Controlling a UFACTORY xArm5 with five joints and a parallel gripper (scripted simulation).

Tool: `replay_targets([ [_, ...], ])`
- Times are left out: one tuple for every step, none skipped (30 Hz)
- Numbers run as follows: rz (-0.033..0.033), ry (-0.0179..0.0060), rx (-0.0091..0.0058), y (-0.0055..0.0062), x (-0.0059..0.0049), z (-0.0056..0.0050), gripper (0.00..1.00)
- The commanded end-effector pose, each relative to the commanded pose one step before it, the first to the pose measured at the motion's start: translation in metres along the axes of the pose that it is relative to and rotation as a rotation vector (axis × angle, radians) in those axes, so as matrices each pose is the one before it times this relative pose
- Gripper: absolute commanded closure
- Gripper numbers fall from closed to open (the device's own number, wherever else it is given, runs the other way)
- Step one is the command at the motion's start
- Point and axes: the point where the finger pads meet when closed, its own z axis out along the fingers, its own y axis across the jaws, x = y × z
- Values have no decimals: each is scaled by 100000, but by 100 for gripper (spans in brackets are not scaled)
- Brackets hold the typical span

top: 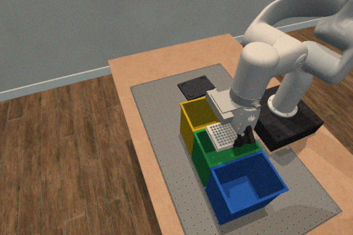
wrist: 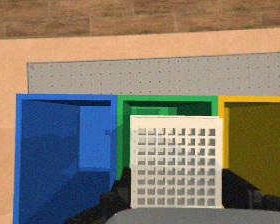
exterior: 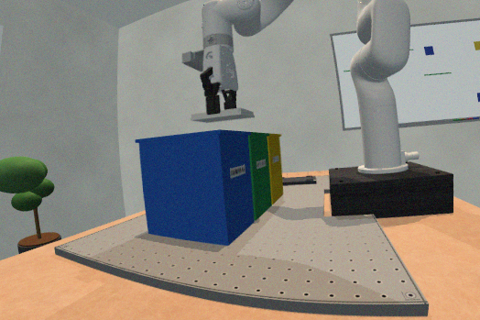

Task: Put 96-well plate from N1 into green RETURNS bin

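Note:
My gripper [top: 243,138] is shut on the white 96-well plate [top: 221,135] and holds it level above the bins. In the wrist view the plate [wrist: 176,161] hangs over the green bin, with the black fingers at its left and right sides. The green bin [top: 225,155] stands upright in the middle of the row. From the side view the plate [exterior: 223,115] floats a little above the bin rims, and the gripper [exterior: 219,104] grips it from above. The empty black plate nest [top: 196,87] lies flat behind the yellow bin.
A blue bin [top: 245,185] stands at the near end of the row and a yellow bin [top: 198,118] at the far end, both upright and touching the green one. The arm's black base block [top: 286,121] stands to the right of the bins on the wooden table top.

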Motion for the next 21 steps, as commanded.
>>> replay_targets([
  [-3,362,128,2,94,-136,100],
  [0,0,0,7,-2,0,100],
  [0,0,0,7,-2,0,100],
  [0,0,0,6,-2,0,100],
  [0,0,0,0,0,0,100],
  [0,0,0,0,0,0,100],
  [0,0,0,5,-1,0,100],
  [0,0,0,5,-1,0,100],
  [0,0,0,5,-1,0,100],
  [0,0,0,5,-1,0,100],
  [0,0,0,4,-1,0,100],
  [0,0,0,4,-1,0,100],
  [0,0,0,4,-1,0,100],
  [0,0,0,4,-1,0,100],
  [0,0,0,3,-1,167,100],
  [0,0,0,2,-2,167,100],
  [0,0,0,2,-2,167,100],
  [0,0,0,2,-2,167,100],
  [0,0,0,2,-2,167,100],
  [0,0,0,2,-2,167,100],
  [0,0,0,2,-1,167,100],
])
